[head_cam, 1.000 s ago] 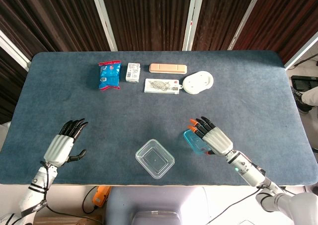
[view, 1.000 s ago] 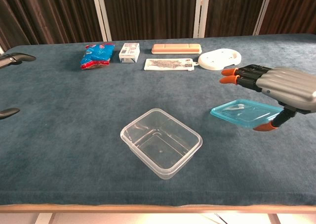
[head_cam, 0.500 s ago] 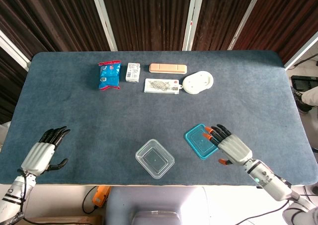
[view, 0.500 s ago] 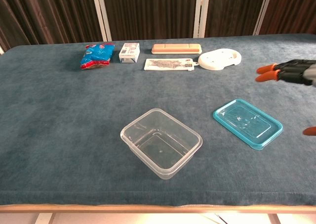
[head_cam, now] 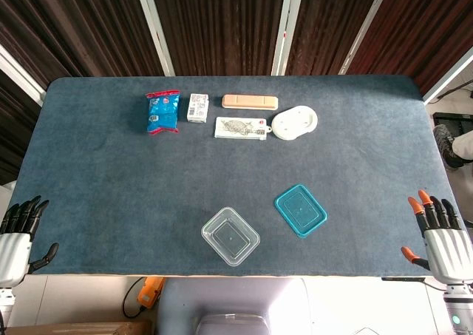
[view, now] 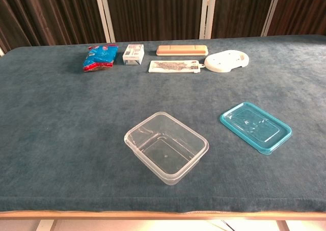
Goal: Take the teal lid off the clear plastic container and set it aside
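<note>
The teal lid (head_cam: 301, 210) (view: 255, 126) lies flat on the blue cloth, to the right of the clear plastic container (head_cam: 230, 236) (view: 166, 147), which stands uncovered near the front edge. Lid and container are apart. My right hand (head_cam: 440, 235) is off the table's front right corner, fingers spread, holding nothing. My left hand (head_cam: 16, 235) is off the front left corner, fingers apart and empty. Neither hand shows in the chest view.
Along the far side lie a blue snack packet (head_cam: 162, 112), a small white box (head_cam: 196, 107), a beige bar (head_cam: 250, 100), a flat white packet (head_cam: 241, 127) and a white oval object (head_cam: 294, 122). The table's blue cloth (head_cam: 111, 172) spreads between them and the container.
My right hand let go of the lid, which now lies on the cloth, and drew back off the front right corner. My left hand withdrew off the front left corner.
</note>
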`<state>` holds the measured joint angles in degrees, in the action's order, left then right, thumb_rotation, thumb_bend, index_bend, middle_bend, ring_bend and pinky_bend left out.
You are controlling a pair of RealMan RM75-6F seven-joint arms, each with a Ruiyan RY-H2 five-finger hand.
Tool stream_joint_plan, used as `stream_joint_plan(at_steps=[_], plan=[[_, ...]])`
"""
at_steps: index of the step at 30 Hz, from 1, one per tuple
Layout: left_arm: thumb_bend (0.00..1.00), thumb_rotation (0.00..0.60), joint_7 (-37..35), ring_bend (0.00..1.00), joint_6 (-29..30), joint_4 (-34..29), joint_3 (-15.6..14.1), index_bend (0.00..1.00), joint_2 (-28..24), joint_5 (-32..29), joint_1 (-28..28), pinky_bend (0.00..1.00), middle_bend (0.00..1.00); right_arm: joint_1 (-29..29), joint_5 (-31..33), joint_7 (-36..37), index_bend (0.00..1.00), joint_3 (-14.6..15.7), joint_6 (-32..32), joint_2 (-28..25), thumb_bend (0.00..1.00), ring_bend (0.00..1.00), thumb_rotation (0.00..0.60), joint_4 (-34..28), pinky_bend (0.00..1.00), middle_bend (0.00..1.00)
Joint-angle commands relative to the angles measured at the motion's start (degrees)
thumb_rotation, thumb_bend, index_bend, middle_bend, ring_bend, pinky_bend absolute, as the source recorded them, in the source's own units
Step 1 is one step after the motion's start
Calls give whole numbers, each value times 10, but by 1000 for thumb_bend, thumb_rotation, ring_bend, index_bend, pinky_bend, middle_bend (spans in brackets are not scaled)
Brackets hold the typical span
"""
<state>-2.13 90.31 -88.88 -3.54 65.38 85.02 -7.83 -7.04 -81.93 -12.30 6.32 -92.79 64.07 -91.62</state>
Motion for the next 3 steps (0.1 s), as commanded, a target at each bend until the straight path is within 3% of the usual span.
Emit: stream_joint_plan(at_steps=[1,3], plan=[[308,600,-7,0,27,40,4,0,24,23,23,0,0,6,6,-1,0,-13,15,5,58,0,600,3,0,0],[308,600,-5,0,29,42,7,0,27,27,25,0,0,7,5,1,0,-17,21,4,58,0,600,4,0,0]])
